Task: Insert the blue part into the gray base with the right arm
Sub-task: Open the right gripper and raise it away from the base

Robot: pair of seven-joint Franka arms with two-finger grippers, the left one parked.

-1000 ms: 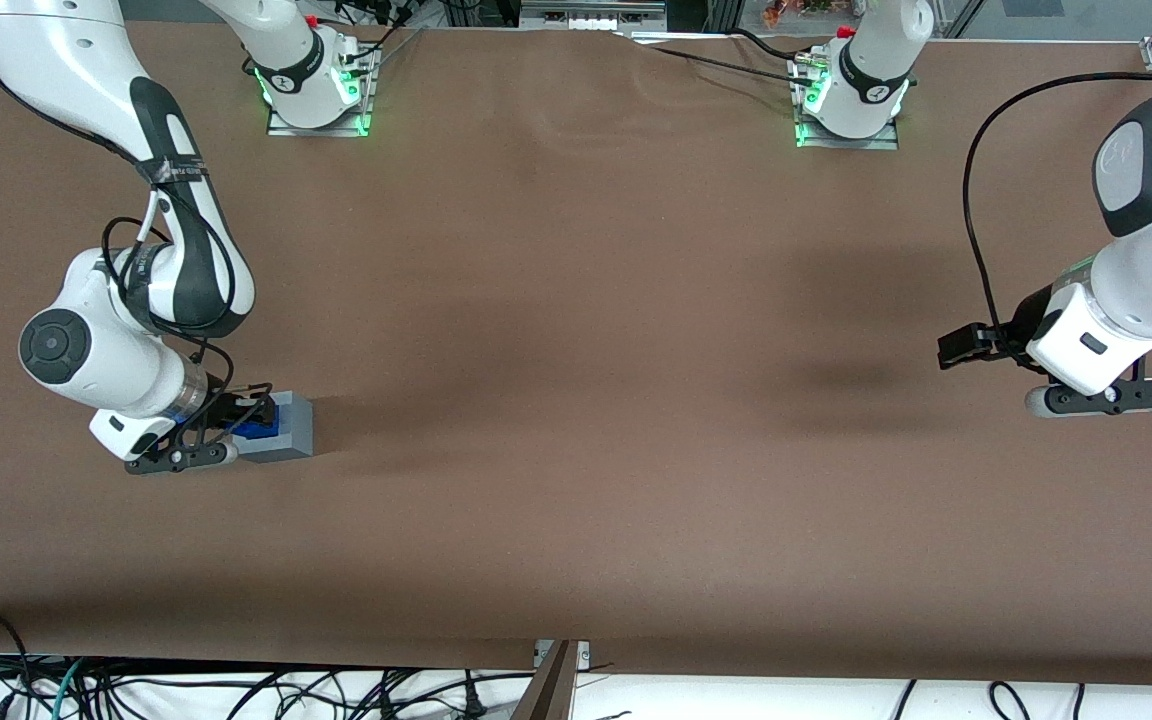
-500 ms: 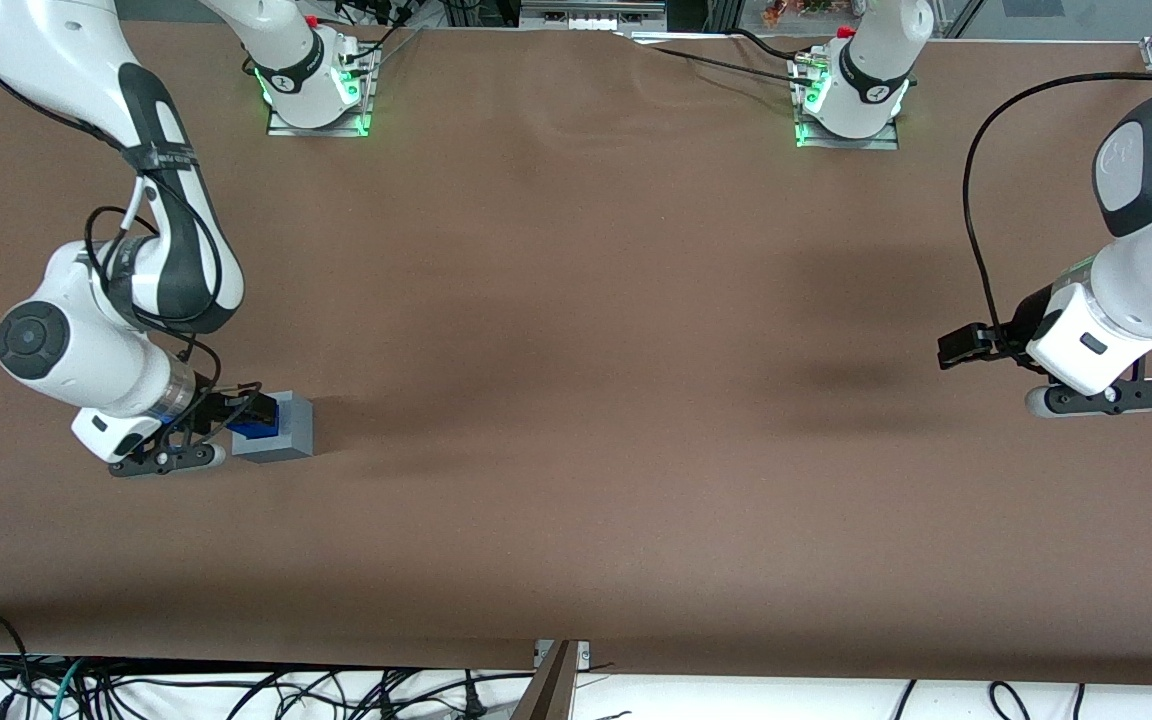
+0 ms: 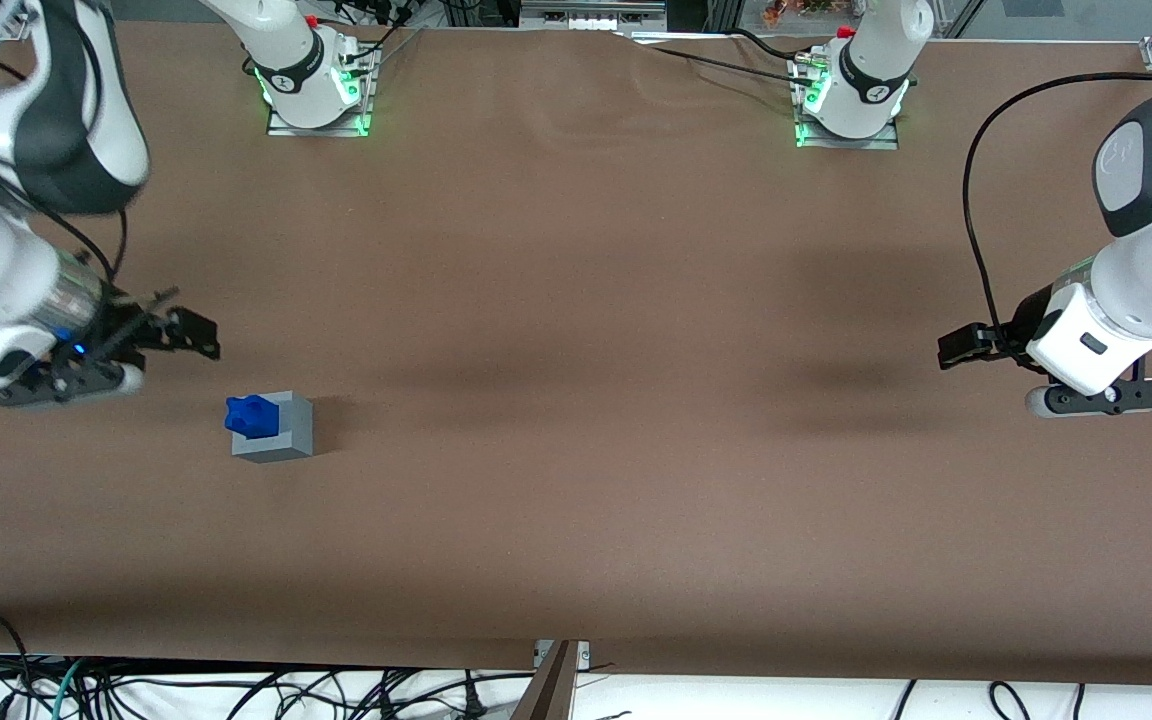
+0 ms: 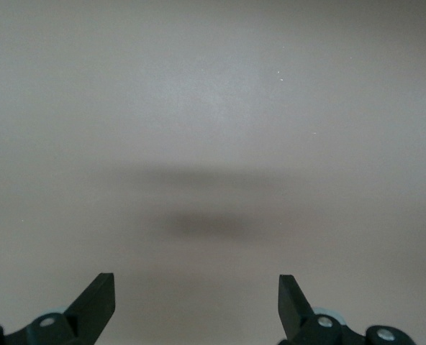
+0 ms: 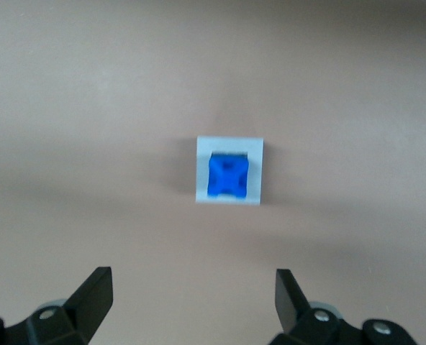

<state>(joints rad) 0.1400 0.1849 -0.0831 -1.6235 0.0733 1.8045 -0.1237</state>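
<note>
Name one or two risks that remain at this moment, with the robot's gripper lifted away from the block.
1. The small bright-blue plastic part sticks up out of the light-gray plastic cube base, so it may not be fully seated.
2. The black two-finger gripper hangs open above the brown table close by; a low sweep could knock the base.

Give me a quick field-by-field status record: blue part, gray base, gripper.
blue part: seated in the recess on top of the gray base, its top standing above the rim
gray base: on the brown table, toward the working arm's end
gripper: open, empty, raised clear of the base, touching neither piece
task state: looks inserted, part released
</note>
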